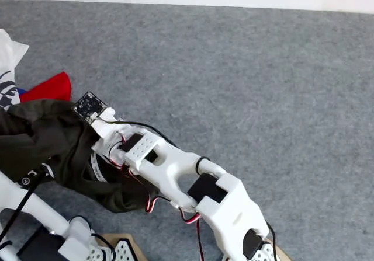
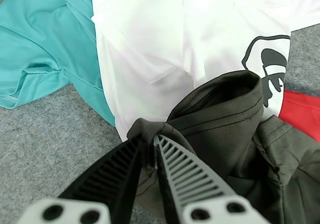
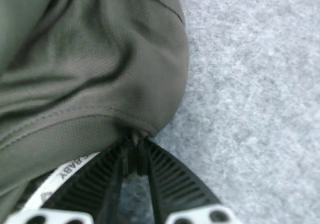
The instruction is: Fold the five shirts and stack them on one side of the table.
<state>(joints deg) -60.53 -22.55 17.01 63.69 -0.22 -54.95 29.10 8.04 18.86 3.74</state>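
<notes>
A dark olive shirt (image 1: pixel 47 144) lies bunched at the table's left side, held by both arms. My left gripper (image 2: pixel 150 145) is shut on a fold of the olive shirt (image 2: pixel 225 119). My right gripper (image 3: pixel 135 146) is shut on the edge of the olive shirt (image 3: pixel 90 58), beside a white label. The right arm (image 1: pixel 169 167) comes in from the lower right; the left arm (image 1: pixel 29 205) rises from the lower left. A white printed shirt (image 2: pixel 165 38), a teal shirt (image 2: pixel 45 33) and a red shirt (image 2: pixel 300 114) lie under and beyond the olive one.
The white shirt (image 1: pixel 9 68) and red shirt (image 1: pixel 49 89) sit at the far left edge, with a sliver of blue cloth (image 1: pixel 21 90) between them. Bare grey table surface (image 1: pixel 263 86) spreads across the middle and right.
</notes>
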